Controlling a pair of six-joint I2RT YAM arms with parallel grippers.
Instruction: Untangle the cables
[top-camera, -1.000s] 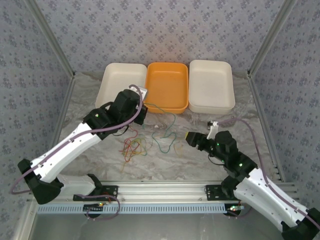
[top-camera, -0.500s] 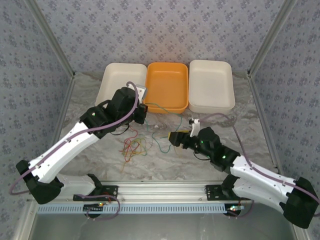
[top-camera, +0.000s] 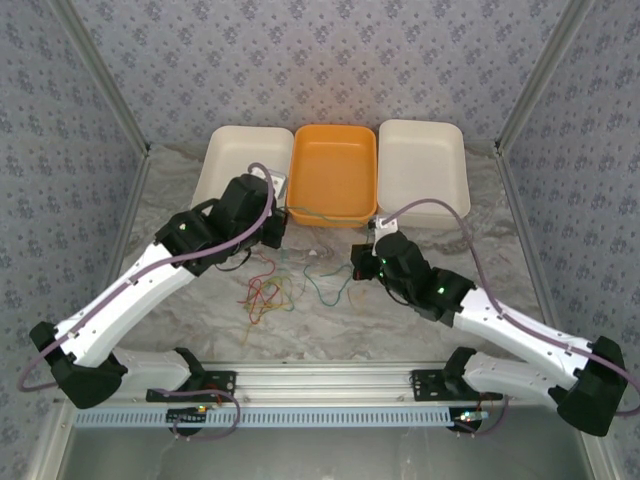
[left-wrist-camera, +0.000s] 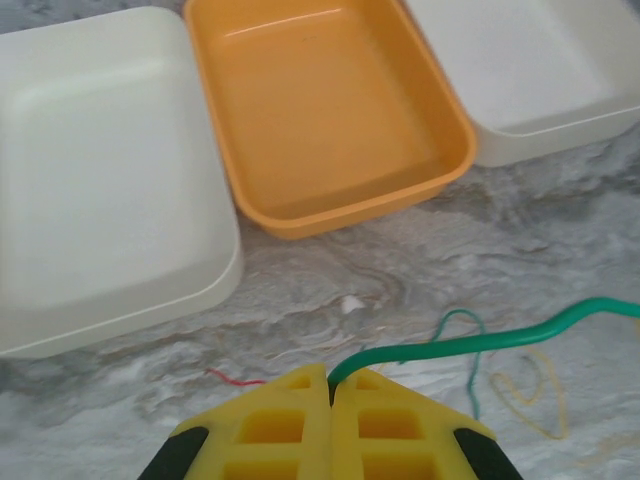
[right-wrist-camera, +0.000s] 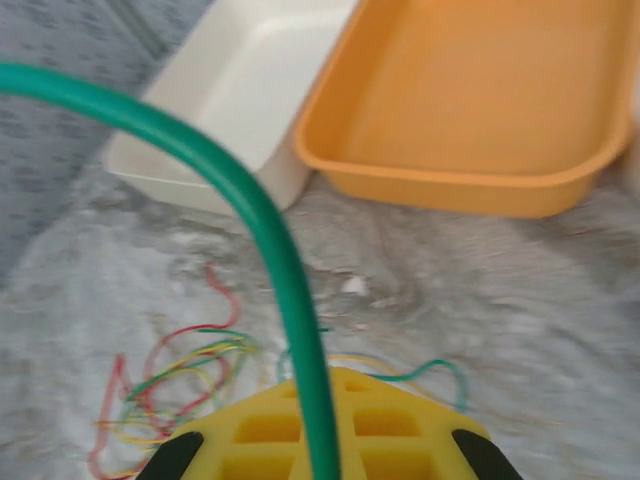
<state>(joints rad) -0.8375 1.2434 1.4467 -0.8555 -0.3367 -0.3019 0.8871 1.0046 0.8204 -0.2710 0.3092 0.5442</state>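
A green cable (top-camera: 318, 212) stretches between both grippers above the marbled table. My left gripper (left-wrist-camera: 330, 378) is shut on one part of it, and the cable (left-wrist-camera: 480, 340) leads off to the right. My right gripper (right-wrist-camera: 320, 378) is shut on another part, and there the green cable (right-wrist-camera: 260, 200) arcs up and to the left. In the top view the left gripper (top-camera: 282, 230) is near the orange tray and the right gripper (top-camera: 357, 265) is at mid-table. A tangle of red, yellow and green cables (top-camera: 265, 295) lies between the arms, seen as the tangle (right-wrist-camera: 170, 375) from the right wrist.
Three trays stand side by side at the back: a white tray (top-camera: 240, 160), an orange tray (top-camera: 335, 170) and a second white tray (top-camera: 422, 165). A loose green loop (top-camera: 325, 290) and a yellow-cream strand (left-wrist-camera: 545, 395) lie on the table.
The right arm swung left and forward to mid-table, and its gripper went from open to shut on the green cable. The left arm shifted slightly toward the trays, still gripping.
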